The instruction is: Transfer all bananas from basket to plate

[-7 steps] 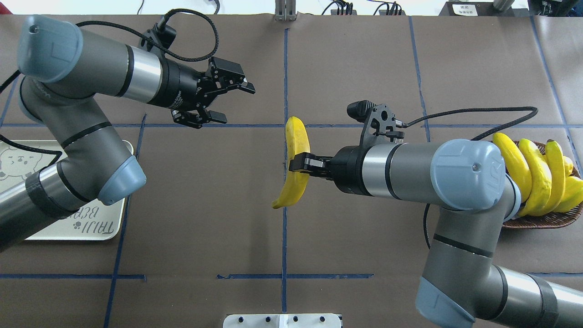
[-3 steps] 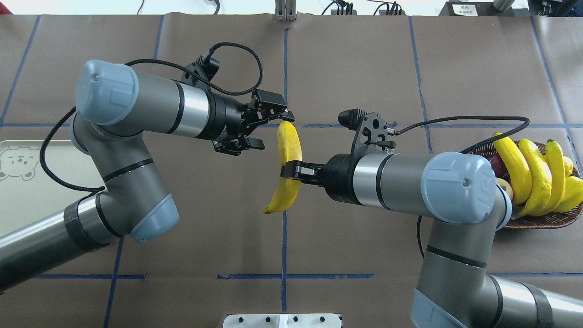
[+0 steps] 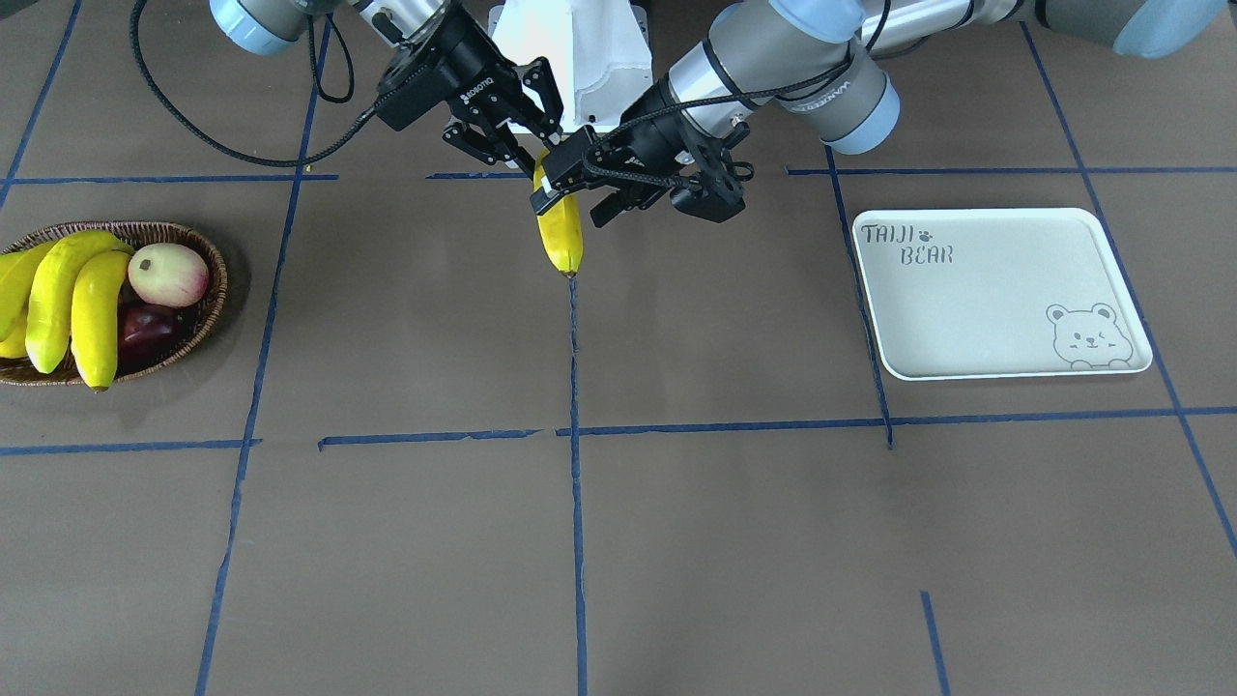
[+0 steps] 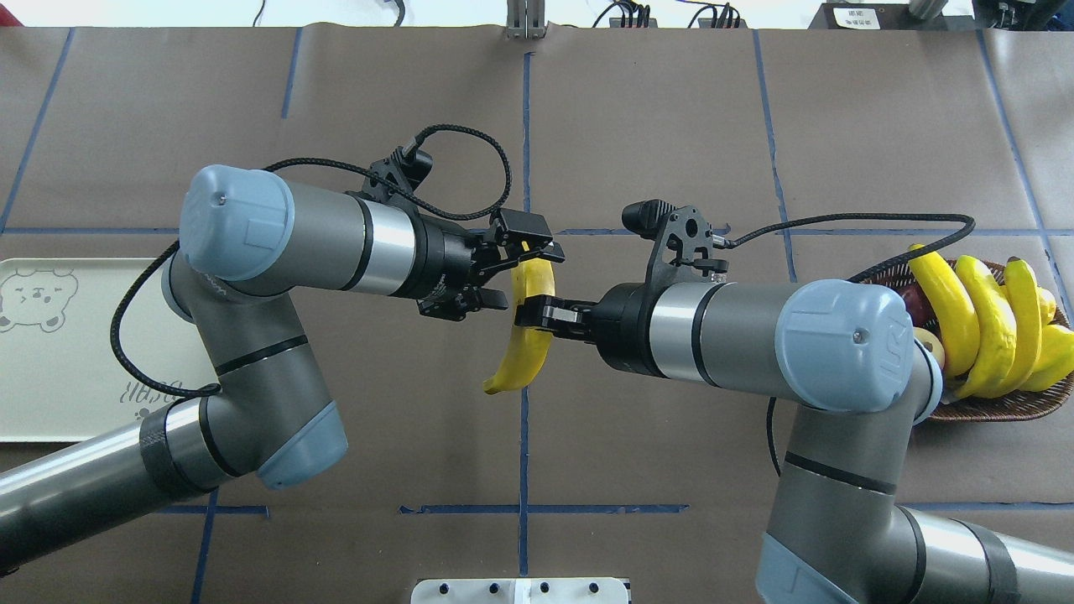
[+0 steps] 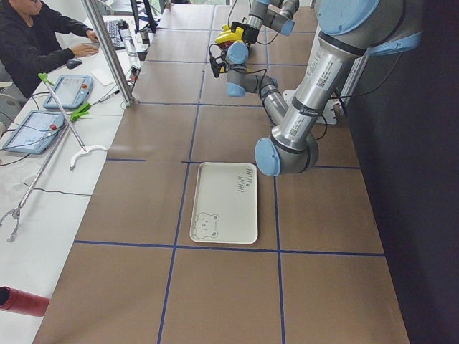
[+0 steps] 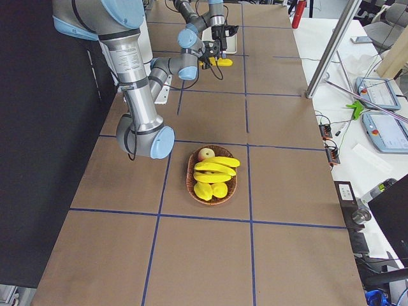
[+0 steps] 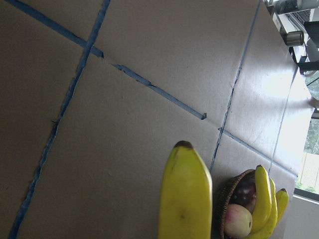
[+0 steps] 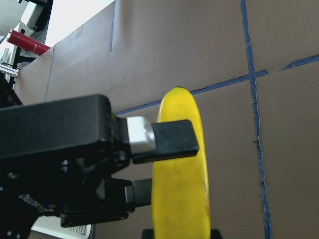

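Note:
My right gripper (image 4: 530, 314) is shut on the middle of a yellow banana (image 4: 520, 359) and holds it in the air over the table's centre line. My left gripper (image 4: 520, 277) is open, its jaws straddling the banana's far part without closing. The front view shows the left gripper (image 3: 578, 193), the right gripper (image 3: 517, 135) and the banana (image 3: 561, 237) hanging below them. Three more bananas (image 4: 994, 327) lie in the wicker basket (image 4: 990, 408) at the right. The plate (image 4: 67, 377) lies at the left with nothing on it (image 3: 986, 309).
The basket (image 3: 215, 290) also holds a pale apple-like fruit (image 3: 169, 274), a dark red fruit (image 3: 145, 329) and smaller yellow fruit (image 4: 1059, 352). The left arm's elbow (image 4: 298, 436) hangs beside the plate. Blue tape lines cross the brown table cover.
My left arm has swung right from near the plate, and its open jaws are now around the banana. The right gripper shifted the banana slightly left, then held still.

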